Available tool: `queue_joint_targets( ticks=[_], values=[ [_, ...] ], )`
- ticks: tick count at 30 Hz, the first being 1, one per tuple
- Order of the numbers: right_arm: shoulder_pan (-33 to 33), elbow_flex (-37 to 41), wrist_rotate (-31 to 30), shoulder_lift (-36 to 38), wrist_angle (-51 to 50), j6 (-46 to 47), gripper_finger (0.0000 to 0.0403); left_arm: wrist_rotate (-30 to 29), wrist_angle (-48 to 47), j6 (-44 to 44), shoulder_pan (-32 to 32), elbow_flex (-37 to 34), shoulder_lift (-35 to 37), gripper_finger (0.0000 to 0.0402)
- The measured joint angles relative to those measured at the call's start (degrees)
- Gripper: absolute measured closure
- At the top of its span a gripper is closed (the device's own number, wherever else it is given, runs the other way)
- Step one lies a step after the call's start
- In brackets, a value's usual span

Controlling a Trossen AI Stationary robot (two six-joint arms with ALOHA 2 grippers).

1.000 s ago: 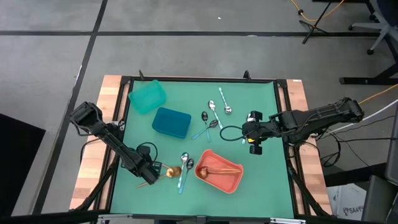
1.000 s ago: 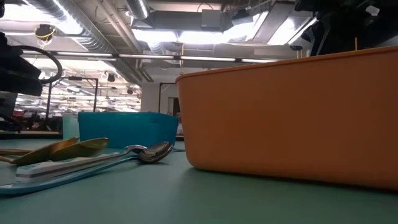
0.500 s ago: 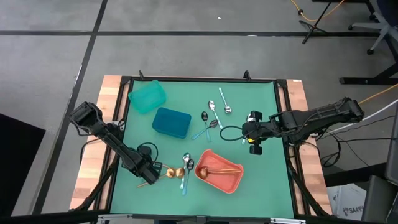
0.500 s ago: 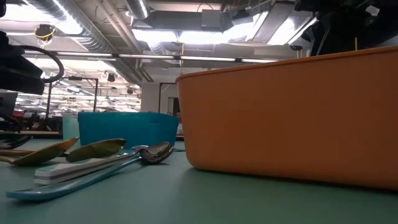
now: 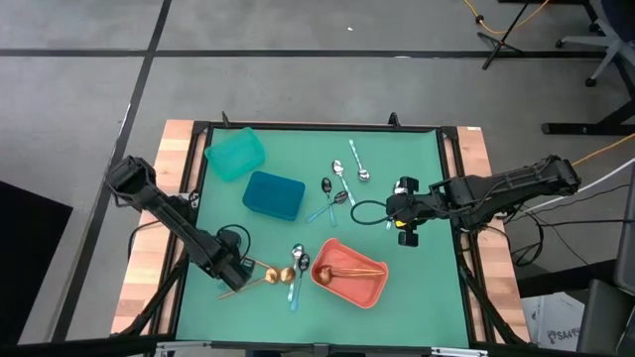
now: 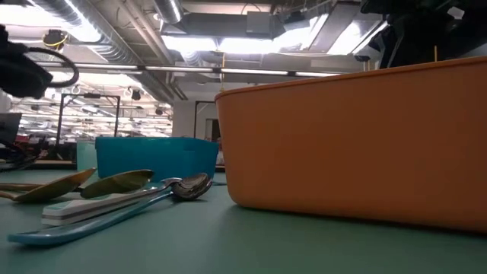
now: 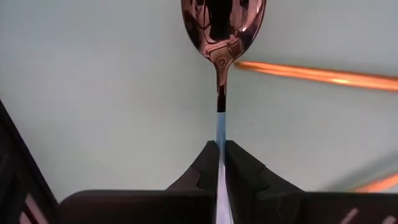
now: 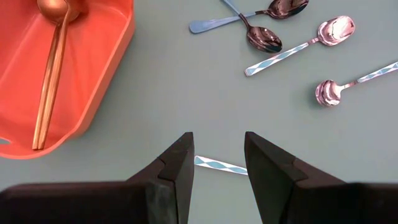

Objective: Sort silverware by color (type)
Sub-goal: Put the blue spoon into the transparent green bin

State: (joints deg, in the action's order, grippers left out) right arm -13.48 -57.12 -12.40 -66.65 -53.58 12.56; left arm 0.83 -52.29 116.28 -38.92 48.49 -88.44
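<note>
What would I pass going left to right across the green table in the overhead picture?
Left gripper pinching a blue-handled spoon → light teal bin → dark blue bin → coral bin → right gripper, jaws apart over a patterned handle.

The left arm is stretched from the table's left edge toward its front, where the left gripper [image 5: 241,273] is held low, its fingers [image 7: 208,163] pressed together on a thin handle. The right arm is extended inward from the right edge, and the right gripper [image 8: 216,155] is held with its fingers parted, pointing down at the table.
</note>
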Motion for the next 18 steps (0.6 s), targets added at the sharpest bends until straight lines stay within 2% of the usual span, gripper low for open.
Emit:
queue_joint_targets(
  ticks=[9, 18],
  values=[
    [-0.02, 0.00, 0.00, 0.00, 0.13, 0.00, 0.0272, -4.01, -0.04, -4.39, 0.93, 0.13, 6.64, 0.0395],
    [-0.02, 0.00, 0.00, 0.00, 0.17, 0.00, 0.0272, -13.46, -1.91, -9.74, 6.05, 0.17, 14.11, 0.0395]
  ],
)
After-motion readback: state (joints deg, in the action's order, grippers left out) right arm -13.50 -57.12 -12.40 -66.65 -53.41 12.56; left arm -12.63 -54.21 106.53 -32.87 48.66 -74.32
